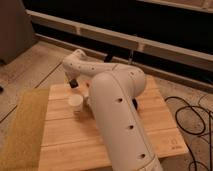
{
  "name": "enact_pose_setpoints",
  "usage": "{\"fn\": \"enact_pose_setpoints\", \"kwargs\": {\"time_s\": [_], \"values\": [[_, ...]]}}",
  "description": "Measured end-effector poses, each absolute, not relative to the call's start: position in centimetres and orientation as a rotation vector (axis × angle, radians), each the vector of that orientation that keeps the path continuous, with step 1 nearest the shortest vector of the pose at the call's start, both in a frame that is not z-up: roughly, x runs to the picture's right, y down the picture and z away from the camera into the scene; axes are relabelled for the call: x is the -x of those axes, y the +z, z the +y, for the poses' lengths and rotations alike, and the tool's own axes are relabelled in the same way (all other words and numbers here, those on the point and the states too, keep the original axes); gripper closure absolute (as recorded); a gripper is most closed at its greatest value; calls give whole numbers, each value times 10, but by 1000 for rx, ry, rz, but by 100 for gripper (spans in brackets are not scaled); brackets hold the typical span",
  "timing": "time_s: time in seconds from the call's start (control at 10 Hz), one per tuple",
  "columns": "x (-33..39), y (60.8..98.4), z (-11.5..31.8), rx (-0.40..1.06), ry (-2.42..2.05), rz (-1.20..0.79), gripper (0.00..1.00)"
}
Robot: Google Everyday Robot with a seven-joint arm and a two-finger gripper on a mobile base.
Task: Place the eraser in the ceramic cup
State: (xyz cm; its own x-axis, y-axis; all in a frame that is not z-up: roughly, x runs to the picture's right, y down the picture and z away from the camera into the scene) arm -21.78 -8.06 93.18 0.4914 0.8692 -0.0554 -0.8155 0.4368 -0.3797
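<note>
We're in a robot test lab here, not a home: a bulky white perforated robot arm (120, 115) looms over a pale slatted wooden surface (65, 137), and loose black cables (192, 117) snake across the speckled stone floor (45, 60). The gripper (73, 83) sits near the surface's far-left edge, beside the small cream-white ceramic cup (76, 103).
</note>
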Motion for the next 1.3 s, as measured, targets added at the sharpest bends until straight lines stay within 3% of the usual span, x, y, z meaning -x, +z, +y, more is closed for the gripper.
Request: {"fn": "enact_pose_setpoints", "kwargs": {"time_s": [0.8,1.3], "values": [[206,866,-58,358,1008,-248,100],[208,851,-34,362,968,-235,100]]}}
